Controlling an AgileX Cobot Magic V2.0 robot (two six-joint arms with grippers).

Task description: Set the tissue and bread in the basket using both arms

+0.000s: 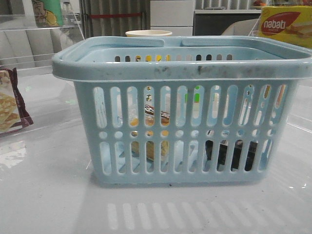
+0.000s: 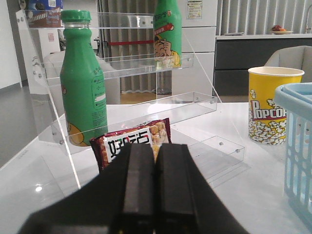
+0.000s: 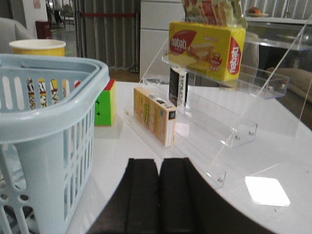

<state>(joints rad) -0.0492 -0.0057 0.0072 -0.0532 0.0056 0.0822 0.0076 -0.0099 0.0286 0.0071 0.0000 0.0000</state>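
Observation:
The pale blue basket (image 1: pixel 180 66) stands in the middle of the table, close to the front camera. Through its slots I see the bread (image 1: pixel 149 150), golden-brown in clear wrap with a dark band, lying inside at the left-centre. The blackish tissue (image 1: pixel 209 151) pack lies low on the basket floor at the right. Neither gripper shows in the front view. My left gripper (image 2: pixel 155 146) is shut with nothing between its fingers, left of the basket (image 2: pixel 297 146). My right gripper (image 3: pixel 159 161) is shut and empty, right of the basket (image 3: pixel 48 112).
A maroon-edged cracker packet (image 2: pixel 131 141) and a green bottle (image 2: pixel 83 83) sit by the left acrylic shelf. A popcorn cup (image 2: pixel 270 109) stands behind the basket. On the right, an acrylic rack holds the yellow nabati box (image 3: pixel 207 46); a small carton (image 3: pixel 155 116) and a colour cube (image 3: pixel 106 102) stand nearby.

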